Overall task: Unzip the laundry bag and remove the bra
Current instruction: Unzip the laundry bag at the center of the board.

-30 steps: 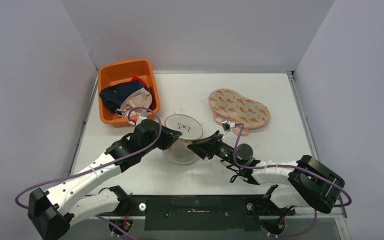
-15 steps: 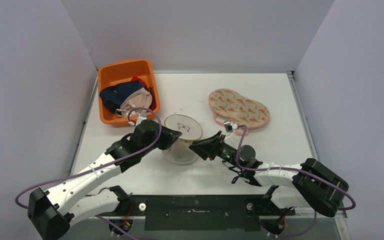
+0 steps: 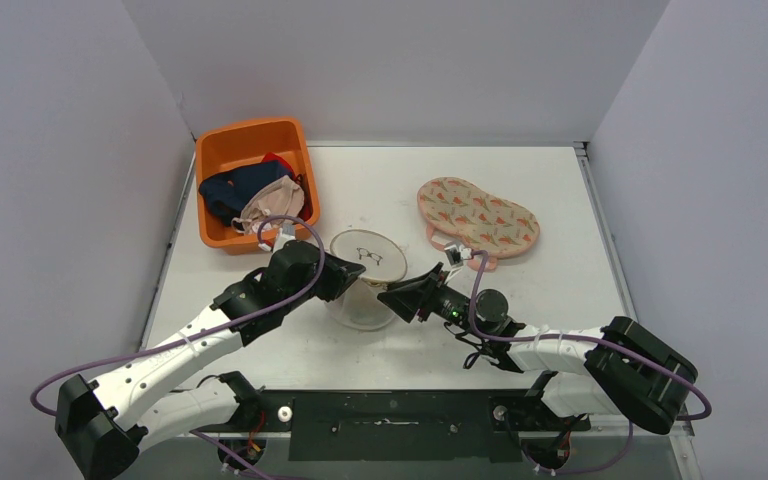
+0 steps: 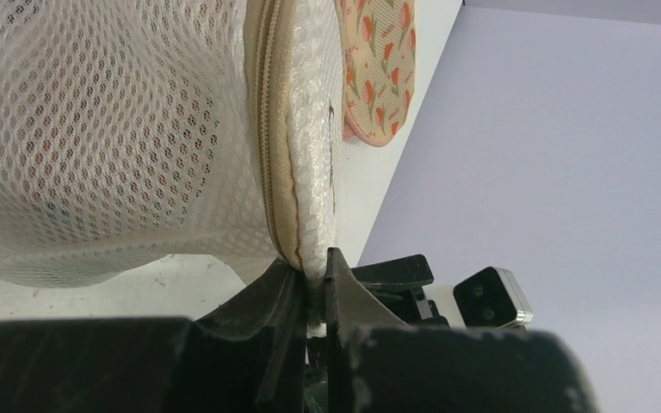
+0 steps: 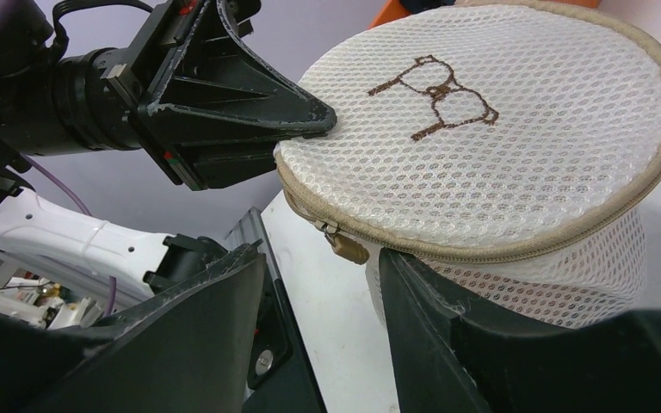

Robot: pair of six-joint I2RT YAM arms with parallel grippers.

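Note:
The laundry bag (image 3: 365, 278) is a round white mesh drum with a beige zipper (image 5: 516, 251) round its lid. It stands at the table's middle. My left gripper (image 4: 314, 265) is shut on the lid's edge at the bag's left side (image 3: 353, 279). My right gripper (image 5: 323, 254) is open at the bag's right side (image 3: 392, 293). The beige zipper pull (image 5: 349, 247) hangs between its jaws, touching neither. The bra is hidden; the mesh shows nothing clear inside.
An orange bin (image 3: 222, 150) at the back left holds navy, red and beige garments (image 3: 258, 195). A two-lobed tulip-patterned fabric piece (image 3: 478, 215) lies at the back right. Grey walls enclose the white table (image 3: 560, 285) on three sides.
My right gripper has crept left toward the bag and its jaws have widened slightly round the zipper pull. The left gripper keeps its grip on the lid edge.

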